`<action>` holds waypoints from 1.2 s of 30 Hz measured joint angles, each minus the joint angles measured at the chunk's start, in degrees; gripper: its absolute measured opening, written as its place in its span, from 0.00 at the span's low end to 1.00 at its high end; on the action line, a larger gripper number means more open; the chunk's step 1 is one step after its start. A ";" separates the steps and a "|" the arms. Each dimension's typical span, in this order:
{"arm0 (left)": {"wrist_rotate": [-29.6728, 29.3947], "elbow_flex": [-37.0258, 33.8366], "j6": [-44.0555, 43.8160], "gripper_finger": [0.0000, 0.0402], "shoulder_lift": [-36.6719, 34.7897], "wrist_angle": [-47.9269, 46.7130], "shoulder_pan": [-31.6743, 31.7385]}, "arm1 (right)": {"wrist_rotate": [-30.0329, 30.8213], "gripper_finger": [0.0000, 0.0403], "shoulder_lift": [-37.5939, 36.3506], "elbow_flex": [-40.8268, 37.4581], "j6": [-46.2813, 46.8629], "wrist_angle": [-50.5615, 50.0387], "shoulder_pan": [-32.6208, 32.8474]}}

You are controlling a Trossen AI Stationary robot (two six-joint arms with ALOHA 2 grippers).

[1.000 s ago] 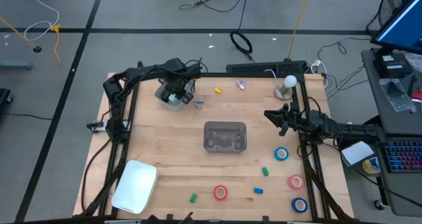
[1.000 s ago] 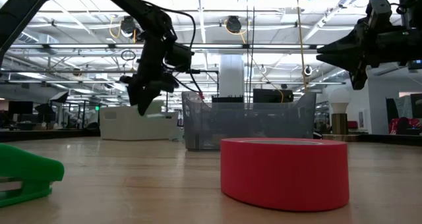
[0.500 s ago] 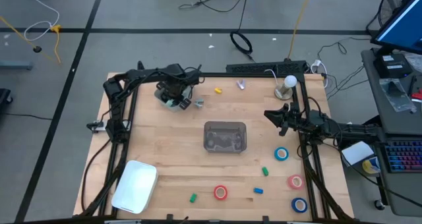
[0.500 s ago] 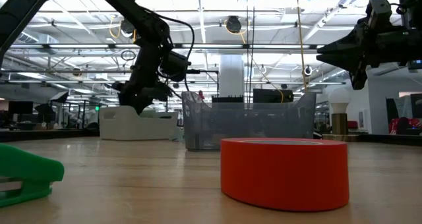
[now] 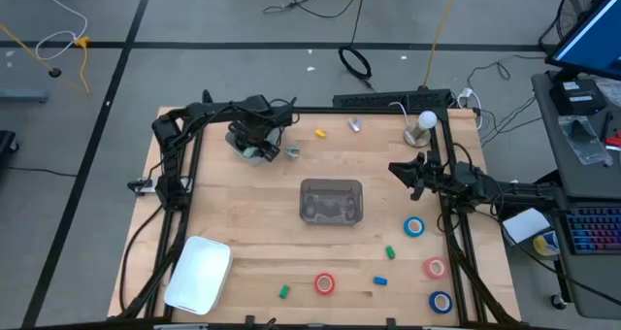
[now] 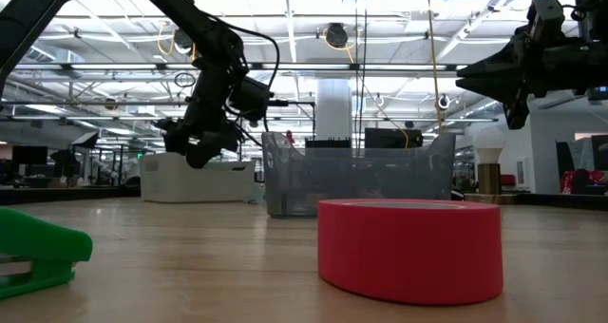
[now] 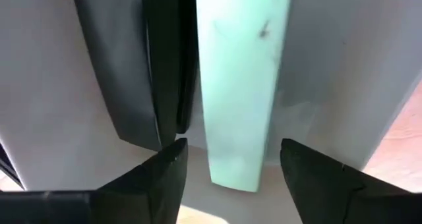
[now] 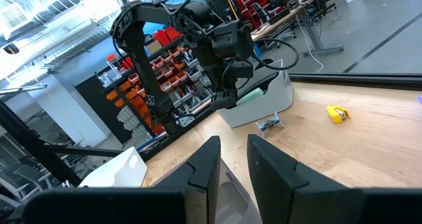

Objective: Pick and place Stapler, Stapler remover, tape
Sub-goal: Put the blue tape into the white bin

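The mint-green stapler [image 7: 241, 85] lies in a pale bin [image 5: 241, 146] at the table's far left; it also shows in the right wrist view [image 8: 256, 95]. My left gripper [image 7: 234, 174] hovers just over it, open, one finger on each side of the bar's end with a gap on both sides. Two silvery stapler removers lie on the wood, one [image 5: 291, 151] beside that bin, one [image 5: 354, 125] farther right. Tape rings lie near right: blue [image 5: 414, 226], pinkish [image 5: 434, 267], blue [image 5: 441, 300], red [image 5: 324, 283]. My right gripper [image 5: 396, 168] waits slightly open above the table's right side.
A clear plastic bin [image 5: 331, 201] stands mid-table and a white tray [image 5: 199, 272] lies near left. Small green [image 5: 284, 291], blue [image 5: 380, 280] and yellow [image 5: 320, 133] pieces are scattered about. A lamp [image 5: 424, 126] stands far right. Black frame posts run along both sides.
My left gripper has tipped from pointing nearly straight down to a slanting pose and shifted slightly toward the table's left and near edge, staying over the pale bin. The right arm has kept still.
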 joint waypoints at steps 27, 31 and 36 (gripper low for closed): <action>-0.76 25.29 1.68 0.63 0.00 -4.08 -12.13 | -0.02 0.18 -0.02 0.01 4.64 1.78 0.01; -0.78 25.29 -2.26 0.63 0.00 -4.04 -16.10 | -0.02 0.18 -0.02 0.01 4.91 1.77 0.01; -0.78 25.29 -6.24 0.63 0.00 -3.96 -21.58 | -0.02 0.18 -0.02 0.01 4.85 1.77 0.00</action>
